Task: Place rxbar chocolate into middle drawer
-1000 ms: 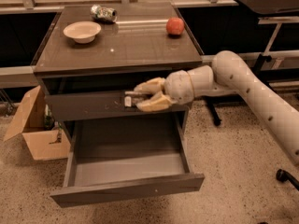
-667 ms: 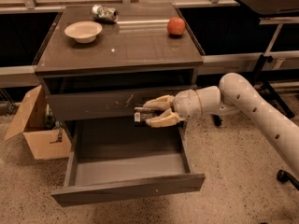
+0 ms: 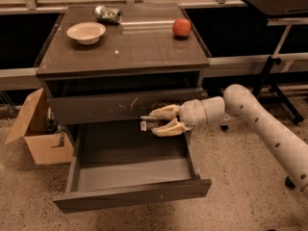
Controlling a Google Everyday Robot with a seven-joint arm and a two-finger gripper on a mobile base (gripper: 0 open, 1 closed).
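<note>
grey cabinet (image 3: pixel 126 53), middle drawer (image 3: pixel 131 196) open, claw (image 3: pixel 155 121) above it pinching rxbar chocolate (image 3: pixel 145 123)

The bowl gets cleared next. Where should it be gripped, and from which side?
I'd pinch the bowl by its near rim from above, one finger inside: it sits upright, and the can lies just behind. The hand, over the open middle drawer, holds the rxbar chocolate.

Gripper (image 3: pixel 153 122): in front of the scratched drawer front (image 3: pixel 96 110), above the middle drawer (image 3: pixel 130 195).
Fingers (image 3: pixel 166 112): clamped on the rxbar chocolate (image 3: pixel 147 121).
Middle drawer: pulled out.
Counter (image 3: pixel 125 49): bowl (image 3: pixel 86 32), can (image 3: pixel 108 14), apple (image 3: pixel 181 27).
</note>
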